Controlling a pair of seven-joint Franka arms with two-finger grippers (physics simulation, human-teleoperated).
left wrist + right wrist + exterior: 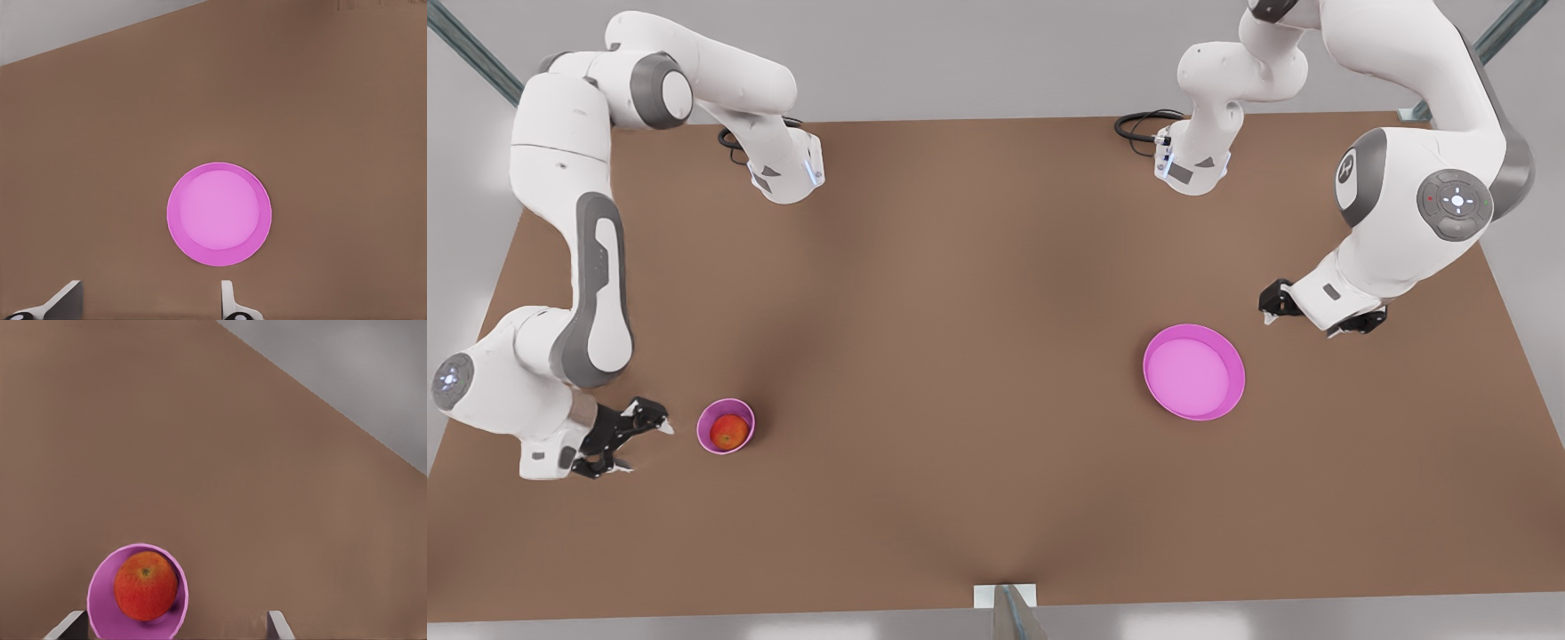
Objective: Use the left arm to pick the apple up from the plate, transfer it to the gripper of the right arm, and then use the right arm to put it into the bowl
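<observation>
At the near edge of the brown table (960, 373), a small white bracket (1005, 594) with a grey post is seen in the front view. Closest after that, toward the front view's left, the apple (730, 431) is found resting inside the bowl (704, 425), a small deep magenta-pink vessel; in the right wrist view the apple (146, 585) is seen sitting upright, its stem dimple turned up toward the camera, and being round it shows no long axis. The bowl (100, 587) is seen there as well, its wall rising around the fruit. Just beside the bowl, toward the front view's left, the right gripper (624, 438) is held low over the table, its black fingers spread apart and grasping nothing; the pale fingertips (70, 627) are seen well separated in the right wrist view. Farther back and toward the front view's right, the plate (1221, 404) lies flat on the table with nothing on it, and it is shown as a round disc (257, 193) in the left wrist view. Beyond it, near the table's edge on the front view's right, the left gripper (1320, 309) is held, its fingertips (228, 297) likewise parted and holding nothing. No brand name, label or readable writing can be made out; only a round control pad (1456, 202) with small symbols is seen on the left arm (1414, 240). Black cables (1143, 124) are coiled at the arm bases along the far edge.
</observation>
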